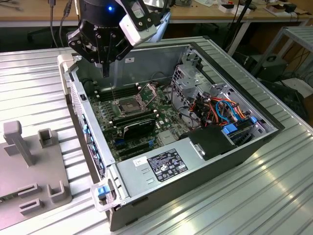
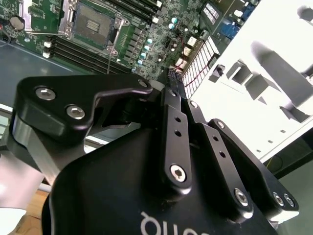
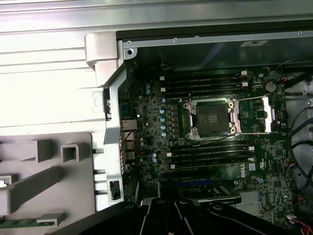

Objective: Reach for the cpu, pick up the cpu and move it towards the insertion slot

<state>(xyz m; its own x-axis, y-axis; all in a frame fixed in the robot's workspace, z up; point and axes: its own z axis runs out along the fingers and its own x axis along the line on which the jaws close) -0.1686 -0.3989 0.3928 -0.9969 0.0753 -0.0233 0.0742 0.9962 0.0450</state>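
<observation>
My gripper (image 1: 104, 67) hangs over the computer case (image 1: 151, 61). It is closed, but not on the cpu. The insertion slot (image 1: 128, 106) lies below me, bare. Such a chip is probably light, stiff and fragile, so I'd hold it by its edges only.

A ribbed silvery tabletop (image 1: 274, 196) is carrying an open computer case (image 1: 195, 171), and a grey fixture plate (image 1: 29, 171) is sitting at the exterior view's left.
</observation>
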